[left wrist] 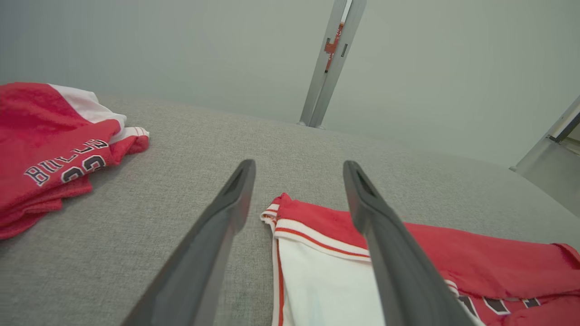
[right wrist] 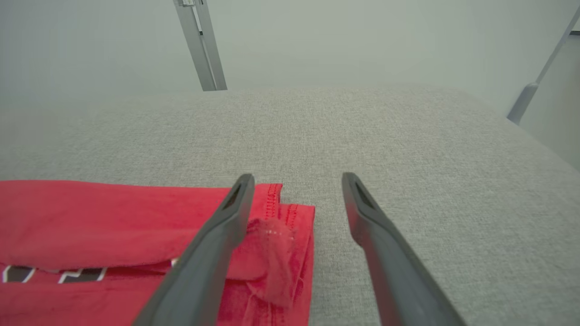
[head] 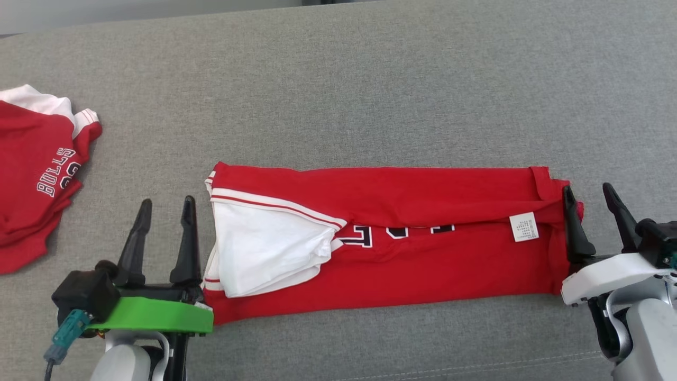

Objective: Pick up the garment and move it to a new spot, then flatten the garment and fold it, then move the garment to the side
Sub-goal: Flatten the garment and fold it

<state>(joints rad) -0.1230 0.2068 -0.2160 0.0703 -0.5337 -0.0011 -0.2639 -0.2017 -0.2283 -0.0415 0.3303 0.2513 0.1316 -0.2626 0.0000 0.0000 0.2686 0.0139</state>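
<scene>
The red jersey with white sleeve and black lettering [head: 423, 238] lies just below centre on the grey woven surface [head: 338, 79], folded lengthwise into a band running 9-to-3 o'clock. The left gripper [head: 166, 201] sits at 8 o'clock beside the sleeve end. The right gripper [head: 587, 186] is at 3 o'clock, one finger over the hem corner. Both are spread and hold nothing, the right one probably about to grip the hem end. A second folded red jersey [head: 31, 174] lies at the far 9 o'clock edge, well apart.
</scene>
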